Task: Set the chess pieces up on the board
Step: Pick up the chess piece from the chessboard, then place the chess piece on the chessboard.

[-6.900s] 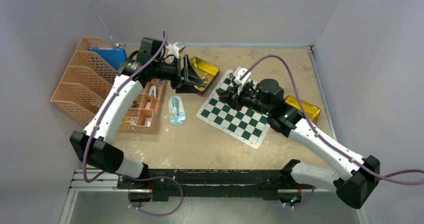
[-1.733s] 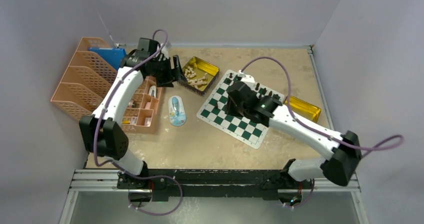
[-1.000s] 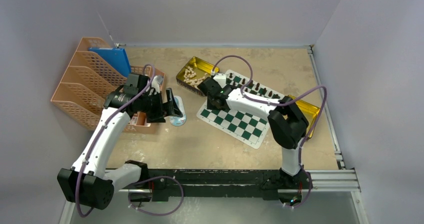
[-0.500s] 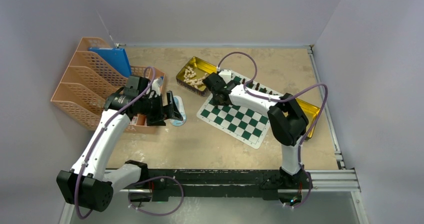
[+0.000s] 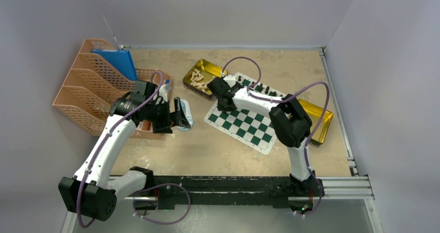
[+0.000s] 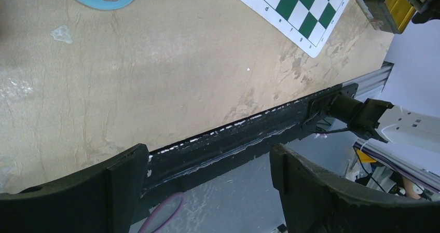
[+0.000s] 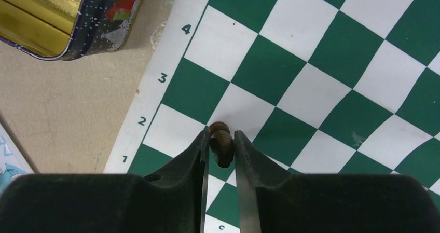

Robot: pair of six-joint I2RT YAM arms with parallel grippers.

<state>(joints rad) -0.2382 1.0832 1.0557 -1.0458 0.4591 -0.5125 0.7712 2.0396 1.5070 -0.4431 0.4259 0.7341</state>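
Note:
The board lies right of centre, green and white checks. My right gripper hovers over its left corner, shut on a dark brown chess piece that sits between the fingertips above the squares near the 2 mark. Several dark chess pieces stand along the board's far edge. Pale pieces lie in a gold tin at the board's far left. My left gripper hangs open and empty over the bare table, near a blue oval card.
A second gold tin lies under the right arm at the board's right side. Pink file trays and a small pink organiser fill the left. The tin's dark wall is close to the board's numbered edge.
The right arm has folded its elbow nearer, its gripper staying over the board's left corner with the piece in it. The left arm has moved lower and sideways.

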